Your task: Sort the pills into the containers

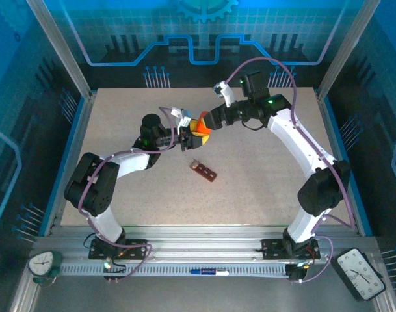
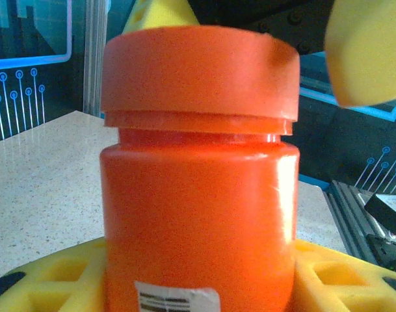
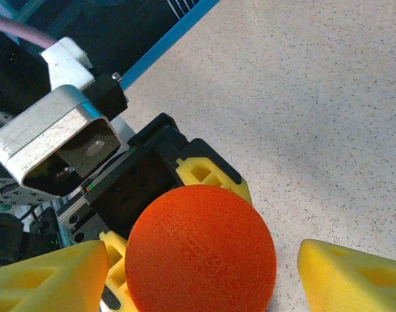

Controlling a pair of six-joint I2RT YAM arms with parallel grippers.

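the task was judged to be at its start. the left gripper (image 1: pixel 190 136) was seen closed on the orange bottle (image 2: pixel 198 214), which was held upright above the table (image 1: pixel 119 188), its yellow fingers (image 2: pixel 48 283) pressed to the lower sides. the cap (image 3: pixel 201 250) was seated on the bottle, so nothing could have been poured. the right gripper (image 3: pixel 201 273) was set around the cap with its jaws apart: a gap was seen between the cap and one finger (image 3: pixel 354 273), so no firm hold was made out. the containers (image 1: pixel 204 170), a dark strip of compartments, lay flat near the middle of the table, just nearer the arm bases than the bottle and apart from it. no pills could be made out in it; the compartments were too small to judge. uncapping, tipping and sorting were all left to be done.

bare table lay open to the left of the strip, bounded by the left frame post (image 1: pixel 61 49) and blue rail (image 1: pixel 60 195). free surface was also seen around the strip and to its right, up to the right arm's arch and the right rail (image 1: pixel 346 169).
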